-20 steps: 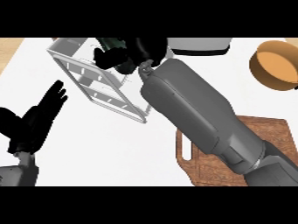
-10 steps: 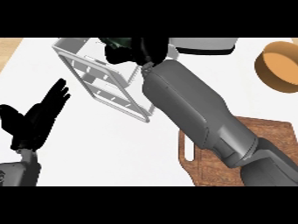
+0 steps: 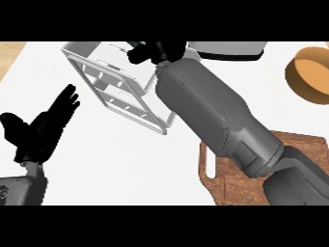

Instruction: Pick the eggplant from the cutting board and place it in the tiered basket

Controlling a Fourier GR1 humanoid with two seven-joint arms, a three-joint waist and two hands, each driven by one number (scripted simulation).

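My right forearm stretches from the lower right across the counter to the white wire tiered basket (image 3: pixel 117 91) at the far middle. My right hand (image 3: pixel 158 51) hangs over the basket's far end with its fingers curled. The dark eggplant is almost wholly hidden inside that curl and hard to tell from the black fingers. The brown cutting board (image 3: pixel 310 147) lies at the lower right, half covered by my arm, and its visible part is bare. My left hand (image 3: pixel 40 129) rests open at the lower left, fingers up, away from the basket.
A round orange-brown saucepan (image 3: pixel 316 75) stands at the far right. A grey flat thing (image 3: pixel 227 50) lies just behind my right hand at the counter's far edge. White counter shows between the basket and my left hand. The counter's left edge borders a wooden floor.
My right hand has crept a little farther over the basket's far end, still curled. The left hand has not moved.
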